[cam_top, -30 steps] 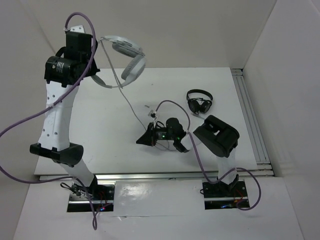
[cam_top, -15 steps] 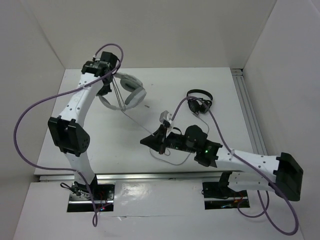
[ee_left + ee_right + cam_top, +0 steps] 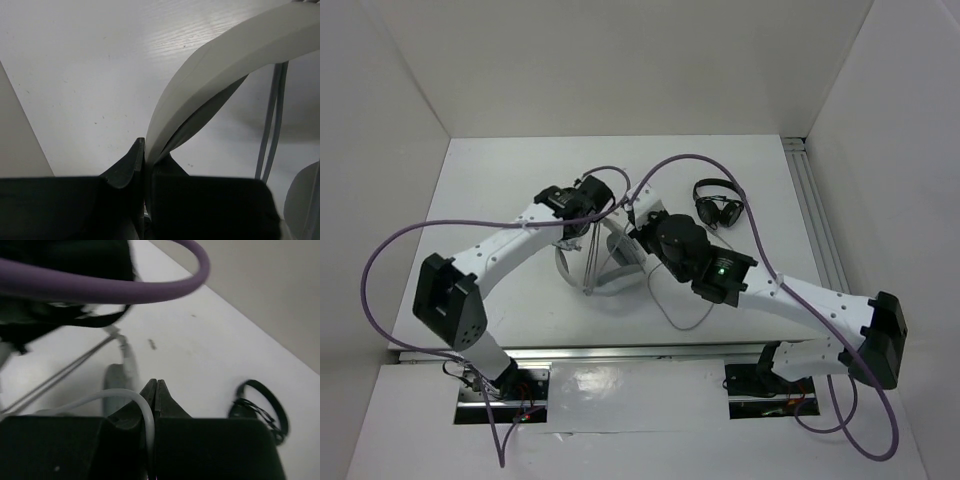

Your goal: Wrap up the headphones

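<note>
Left arm reaches in from the 7 o'clock corner of the bench (image 3: pixel 500 190) to mid-bench. Left tool (image 3: pixel 144 150) is clamped on the headphones (image 3: pixel 568 272). My wrist view shows both fingers (image 3: pixel 125 167) pressed onto the edge of the wide white headband (image 3: pixel 220 55), which arcs away toward 2 o'clock. Two thin grey strands of the cable (image 3: pixel 270 130) run taut beside the band at its 4 o'clock side. A pale earcup (image 3: pixel 302 200) is just in view at the frame's 4 o'clock corner.

From above, the headphones sit at bench centre, under and between the two wrists — whether they rest on the bench or hang just over it, I cannot tell. Slack cable lies in a loop on the bench (image 3: pixel 685 322) at 5 o'clock from them.

Right arm comes in from the 5 o'clock corner, and its wrist meets the left one at centre. Right tool (image 3: pixel 155 387) has its fingers together with the cable pinched in — the pale line curves in from 9 o'clock and drops between them. Beyond the tips, at 11 o'clock, a grey earcup is blurred.

Small black headphones (image 3: pixel 718 205) lie on the bench at 1 o'clock from the tools, apart from everything. A purple lead (image 3: pixel 380 260) trails off each arm.
</note>
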{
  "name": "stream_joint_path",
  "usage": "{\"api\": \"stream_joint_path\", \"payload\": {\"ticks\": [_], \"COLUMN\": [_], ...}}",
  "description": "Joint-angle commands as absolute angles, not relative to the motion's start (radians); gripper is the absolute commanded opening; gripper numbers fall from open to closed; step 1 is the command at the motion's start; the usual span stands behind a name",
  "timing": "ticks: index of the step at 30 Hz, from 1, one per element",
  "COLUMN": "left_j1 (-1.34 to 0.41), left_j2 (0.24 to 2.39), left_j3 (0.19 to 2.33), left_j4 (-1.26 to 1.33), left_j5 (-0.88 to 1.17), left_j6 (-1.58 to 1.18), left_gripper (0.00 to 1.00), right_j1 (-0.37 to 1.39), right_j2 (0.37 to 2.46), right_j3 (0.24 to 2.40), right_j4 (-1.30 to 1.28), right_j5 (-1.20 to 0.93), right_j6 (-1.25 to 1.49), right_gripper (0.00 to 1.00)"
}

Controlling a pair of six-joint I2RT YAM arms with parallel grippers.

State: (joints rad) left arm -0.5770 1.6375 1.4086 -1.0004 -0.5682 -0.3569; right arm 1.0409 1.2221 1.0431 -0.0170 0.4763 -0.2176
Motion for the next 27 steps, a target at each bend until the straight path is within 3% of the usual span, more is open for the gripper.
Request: {"api": "stream_joint_path", "payload": {"ticks": [1,5,8,13,18,22,23,25,27], "left_j1": [-0.620,-0.685,-0.794,-0.952,-0.997,-1.009,-1.009,-1.009,-1.009], "left_j2": [1.491,1.361,1.310,1.276,1.227,1.255,1.271,1.345,1.390], "left_j3": [1.393,1.393,1.393,1.431,1.555,1.722,1.786,1.845,1.878], "left_j4": [-0.922,-0.950,-0.975,-1.045,-1.089,-1.169,-1.219,-1.293,-1.367], "left_j5": [-0.551,-0.460,-0.388,-0.365,-0.416,-0.508,-0.524,-0.589,-0.633], "left_j6": [-0.324,-0.302,-0.291,-0.291,-0.325,-0.380,-0.390,-0.437,-0.453], "left_gripper": [0.00,0.00,0.00,0.00,0.00,0.00,0.00,0.00,0.00], "right_j1": [1.019,0.959,0.864,0.729,0.612,0.580,0.580,0.609,0.632], "right_j2": [1.253,1.276,1.298,1.389,1.462,1.509,1.544,1.578,1.588], "right_j3": [1.120,1.120,1.141,1.219,1.287,1.237,1.223,1.195,1.120], "right_j4": [0.066,0.201,0.212,0.180,0.063,0.144,0.182,0.280,0.412], "right_j5": [0.727,0.778,0.654,0.468,-0.016,-0.398,-0.449,-0.436,-0.262], "right_j6": [-0.386,-0.405,-0.333,-0.302,-0.207,-0.070,-0.037,0.039,0.099], "right_gripper": [0.00,0.00,0.00,0.08,0.08,0.10,0.04,0.00,0.00]}}
